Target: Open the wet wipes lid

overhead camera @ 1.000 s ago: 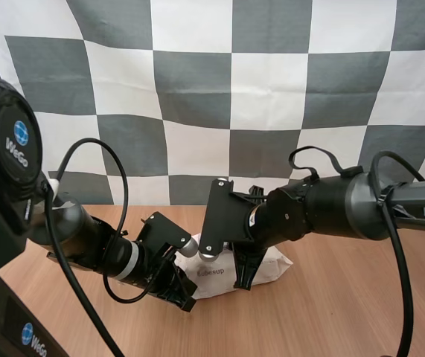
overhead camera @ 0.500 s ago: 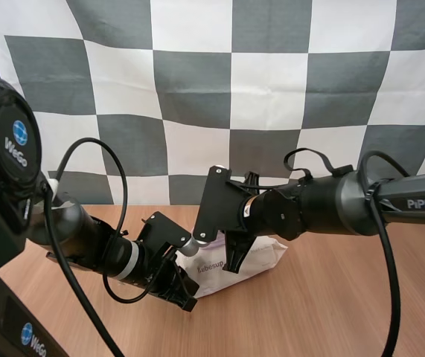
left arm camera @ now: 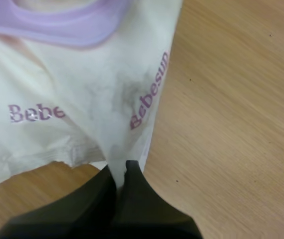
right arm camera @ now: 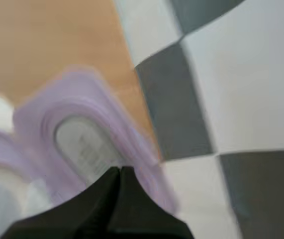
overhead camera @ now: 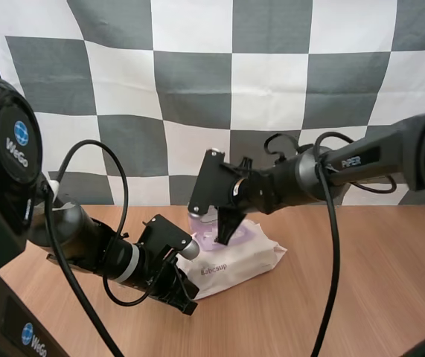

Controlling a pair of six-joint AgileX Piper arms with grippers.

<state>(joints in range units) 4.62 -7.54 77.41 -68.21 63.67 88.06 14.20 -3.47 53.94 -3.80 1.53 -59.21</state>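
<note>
"Bebesup" on wet wipes pack [left arm camera: 82, 89], "WeGo" on left arm [overhead camera: 15, 145], "PiPER" on right arm [overhead camera: 361, 158]

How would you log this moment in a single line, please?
left gripper: pinching wipes pack edge | right gripper: shut, pushing lid | lid: raised, open | wipes pack: on table

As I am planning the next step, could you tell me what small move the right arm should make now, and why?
Probably swing the right pincer a little farther back to fold the lid fully open: it stands raised off the pack of wet wipes, pushed by the shut fingertips, while the left pincer grips the pack's edge, steadying it.
</note>
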